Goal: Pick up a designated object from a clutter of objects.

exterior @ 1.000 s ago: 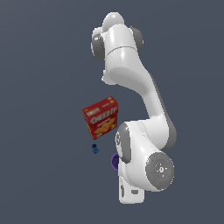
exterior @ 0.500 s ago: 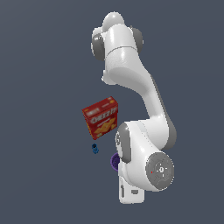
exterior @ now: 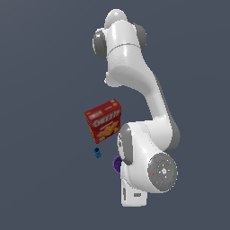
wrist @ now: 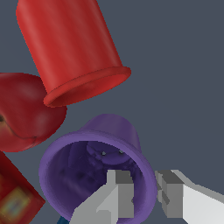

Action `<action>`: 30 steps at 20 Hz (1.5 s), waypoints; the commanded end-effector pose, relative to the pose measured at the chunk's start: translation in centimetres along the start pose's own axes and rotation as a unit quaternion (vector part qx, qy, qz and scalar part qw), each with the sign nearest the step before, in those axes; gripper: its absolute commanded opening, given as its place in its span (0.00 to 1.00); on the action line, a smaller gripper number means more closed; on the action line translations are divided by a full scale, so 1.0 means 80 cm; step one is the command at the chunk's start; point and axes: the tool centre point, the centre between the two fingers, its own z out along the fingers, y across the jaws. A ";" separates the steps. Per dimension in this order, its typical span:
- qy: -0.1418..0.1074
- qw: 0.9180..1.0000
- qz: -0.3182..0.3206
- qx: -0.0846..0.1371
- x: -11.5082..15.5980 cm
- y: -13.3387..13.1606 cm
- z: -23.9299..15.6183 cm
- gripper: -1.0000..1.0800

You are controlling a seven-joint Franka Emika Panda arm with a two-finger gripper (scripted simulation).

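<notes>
Hand (wrist: 143, 192): fingers straddle the near rim wall of small purple tapered plastic cup (wrist: 94, 168), one inside, one outside; whether rim is clamped can't be told.
Purple cup: lying w/ mouth to wrist cam, beside red plastic cup (wrist: 72, 50) & red round piece (wrist: 26, 111).
Ext. view: purple cup mostly hidden behind arm; red Cheez-It cracker box (exterior: 103, 120) & tiny blue item (exterior: 97, 152) near.

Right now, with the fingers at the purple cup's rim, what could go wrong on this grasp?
1. The gripper straddles only the purple cup's thin rim wall, one finger inside, one outside; a shallow pinch could slip.
2. The red cup and a red rounded object lie close beside it, so a tilting lift may knock them.
3. The arm hides most of the cup in the exterior view.
</notes>
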 end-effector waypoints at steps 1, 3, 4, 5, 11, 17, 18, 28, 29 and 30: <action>0.000 1.000 0.000 -0.001 -0.005 -0.004 -0.005 0.00; 0.000 1.000 0.000 -0.001 -0.009 -0.009 -0.008 0.00; 0.000 1.000 0.000 -0.001 -0.011 -0.011 -0.010 0.00; 0.000 1.000 0.000 -0.001 -0.014 -0.015 -0.012 0.00; 0.000 1.000 0.000 -0.001 -0.037 -0.040 -0.029 0.00; 0.000 1.000 0.000 -0.001 -0.068 -0.074 -0.053 0.00; 0.000 1.000 0.001 -0.001 -0.074 -0.080 -0.057 0.00; 0.000 1.000 0.001 -0.001 -0.145 -0.157 -0.112 0.00; 0.000 1.000 0.001 -0.001 -0.153 -0.166 -0.118 0.00; 0.000 1.000 0.001 -0.001 -0.161 -0.174 -0.124 0.00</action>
